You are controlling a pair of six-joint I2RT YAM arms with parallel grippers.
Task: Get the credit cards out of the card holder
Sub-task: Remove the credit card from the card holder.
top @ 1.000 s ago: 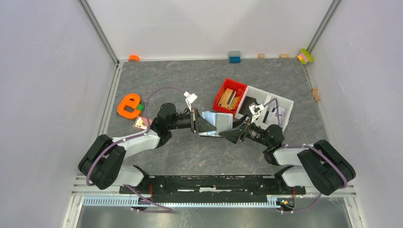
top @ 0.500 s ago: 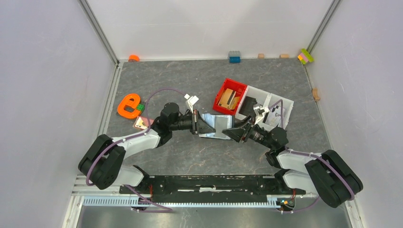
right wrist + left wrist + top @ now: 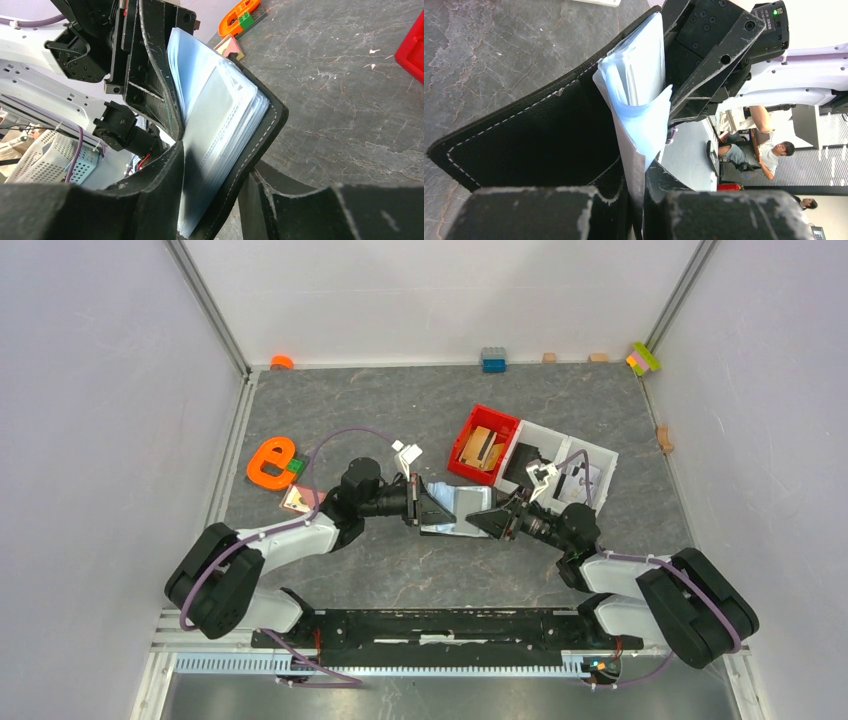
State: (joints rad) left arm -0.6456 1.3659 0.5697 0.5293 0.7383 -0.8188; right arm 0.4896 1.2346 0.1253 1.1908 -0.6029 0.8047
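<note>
The black card holder (image 3: 455,508) is held open between both arms just above the table's middle. My left gripper (image 3: 415,505) is shut on its left flap; in the left wrist view the gripper (image 3: 639,200) pinches black leather (image 3: 534,135) and a pale blue sleeve (image 3: 639,100). My right gripper (image 3: 497,520) grips the other half; in the right wrist view the gripper (image 3: 215,200) has the stitched cover (image 3: 260,135) and the stack of clear sleeves (image 3: 220,115) between its fingers. A pink-topped block lies on the table beside the left arm.
A red bin (image 3: 470,430) with tan wooden blocks and a white bin (image 3: 600,455) stand behind the right arm. An orange e-shaped piece (image 3: 270,462) with a green block lies at the left. Small blocks (image 3: 493,359) line the back wall.
My right gripper has closed from wide open onto the holder's right half and pushed slightly left. The left gripper kept its grip and barely moved.
</note>
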